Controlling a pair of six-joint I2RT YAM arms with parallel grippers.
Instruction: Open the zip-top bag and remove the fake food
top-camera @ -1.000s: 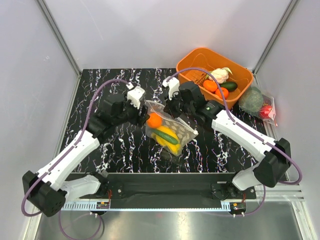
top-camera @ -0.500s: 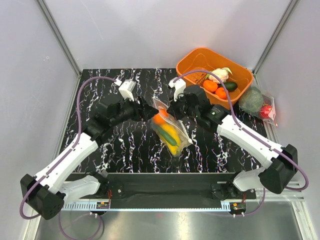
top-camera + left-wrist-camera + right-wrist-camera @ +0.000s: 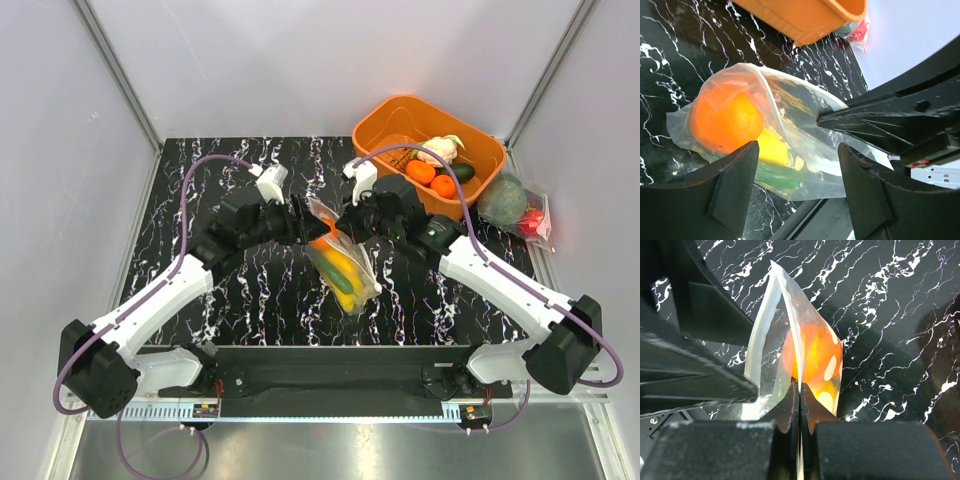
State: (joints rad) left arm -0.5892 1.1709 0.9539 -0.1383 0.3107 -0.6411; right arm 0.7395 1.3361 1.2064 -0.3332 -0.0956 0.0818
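Black white-veined tabletop (image 3: 250, 300), enclosed by plain white panels (image 3: 300, 60), carries your zip-top bag (image 3: 345, 268) at centre, fake food (image 3: 727, 117) inside. Your right gripper (image 3: 799, 390) is pinched on the bag's upper film. Your left gripper (image 3: 797, 150) stands spread beside it, gripping nothing.

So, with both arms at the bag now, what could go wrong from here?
1. The right gripper is shut on only a thin edge of the zip-top bag; the loaded bag may slip out.
2. The left gripper stands open right at the bag, by the orange fruit; closing could pinch both walls, not one lip.
3. The two grippers are very close and might collide.
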